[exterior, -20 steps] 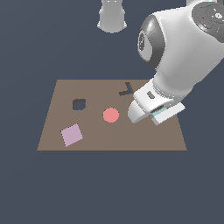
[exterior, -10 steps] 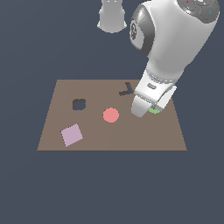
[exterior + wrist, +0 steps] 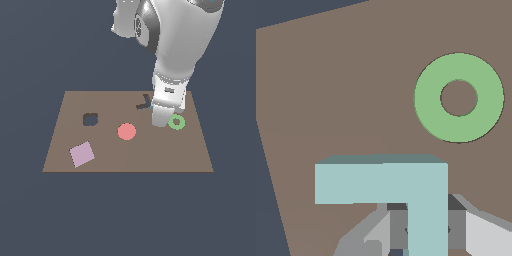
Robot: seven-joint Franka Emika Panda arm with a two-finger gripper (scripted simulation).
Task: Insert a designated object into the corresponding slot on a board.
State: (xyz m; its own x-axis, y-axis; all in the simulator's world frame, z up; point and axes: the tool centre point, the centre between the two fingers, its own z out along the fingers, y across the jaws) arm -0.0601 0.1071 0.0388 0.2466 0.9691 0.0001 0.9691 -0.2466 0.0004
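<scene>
Hand: the hand (image 3: 427, 235) was clamped on the pale teal L-piece (image 3: 406, 190), one finger (image 3: 397, 227) on either side of one leg of the L, as the wrist view showed.
L-piece: it was held off the board (image 3: 65, 150), next to the green ring (image 3: 176, 121); in the exterior view the arm hid it almost wholly.
Slot: the dark tick-shaped slot (image 3: 144, 103) lay near the board's far edge, just to the exterior view's left of the hand and partly covered by it.
Board: it lay flat on the dark surface (image 3: 30, 210), also carrying a pink square (image 3: 81, 154), a red disc (image 3: 126, 131) and a squarish hole (image 3: 90, 119).
Step in hand: judged to be carrying the L-piece over to the slot.
How to do it well: bring the piece's corner over the slot's corner, turn the wrist until both legs lie parallel to the cut-out, then lower straight.
Caution: remaining rotation probably not small, but the slot's angle was poorly seen behind the arm.
Risk: releasing with one leg on the rim would leave the piece tilted.
</scene>
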